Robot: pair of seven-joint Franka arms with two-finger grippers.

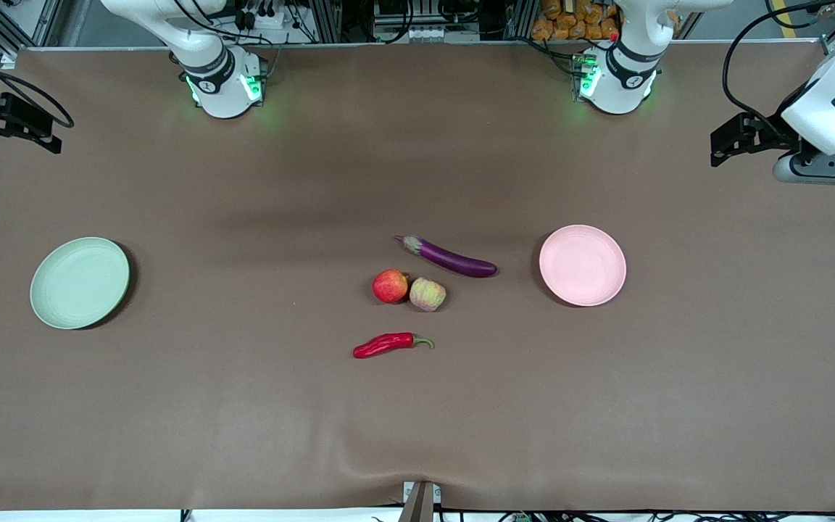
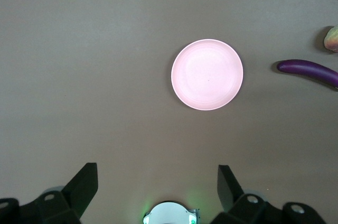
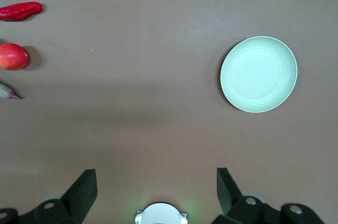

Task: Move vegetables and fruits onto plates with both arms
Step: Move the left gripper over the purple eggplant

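A slim purple eggplant lies mid-table. Just nearer the camera, a bright red fruit and a paler pink-green fruit touch each other. The red chili pepper lies nearer still. The pale pink plate sits toward the left arm's end, the pale green plate toward the right arm's end; neither holds anything. My left gripper hangs open high over the left arm's end, looking down on the pink plate. My right gripper hangs open over the right arm's end, above the green plate.
Brown cloth covers the whole table. The two arm bases glow green along the edge farthest from the camera. The cloth ripples slightly at the nearest edge, by a small bracket.
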